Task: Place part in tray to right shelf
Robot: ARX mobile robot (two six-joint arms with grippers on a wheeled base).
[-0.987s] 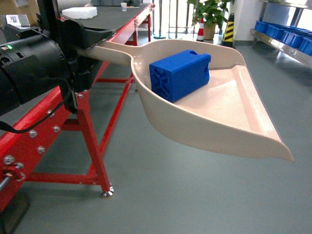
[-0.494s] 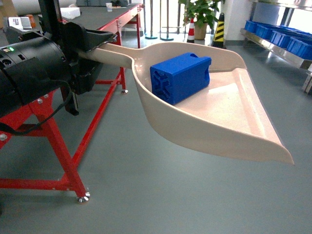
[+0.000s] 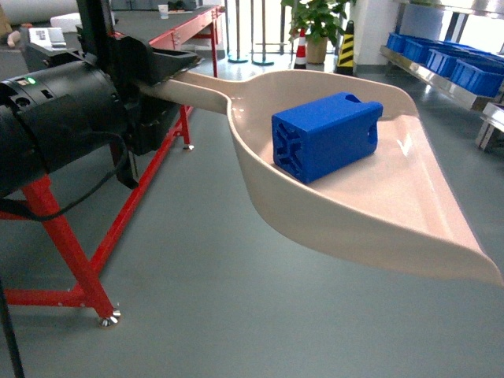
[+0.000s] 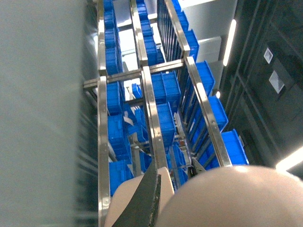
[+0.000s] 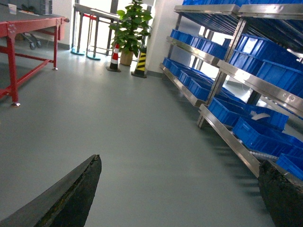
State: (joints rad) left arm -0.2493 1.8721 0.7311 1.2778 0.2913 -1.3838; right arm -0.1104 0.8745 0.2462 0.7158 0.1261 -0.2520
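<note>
The blue part (image 3: 327, 134) lies on its side inside the beige tray (image 3: 409, 209), ribbed end facing me. My left gripper (image 3: 161, 72) is shut on the tray's long handle (image 3: 197, 88) and holds it in the air above the grey floor. In the left wrist view one dark finger (image 4: 150, 198) presses against the handle (image 4: 130, 198), beside the tray's rounded underside (image 4: 236, 198). The right shelf (image 3: 441, 75), a steel rack, stands at the far right. My right gripper (image 5: 180, 160) is open and holds nothing, high above the floor, still some way from the shelf (image 5: 246, 80).
A red-framed table (image 3: 79, 236) stands on the left. A potted plant (image 3: 315, 20), a traffic cone (image 3: 300, 47) and a yellow-black post (image 3: 346, 51) are at the back. Blue bins (image 5: 265, 130) fill the shelf's levels.
The whole view has swung right: the red table has slid left and the shelf with blue bins shows more. The part has shifted right in the tray.
</note>
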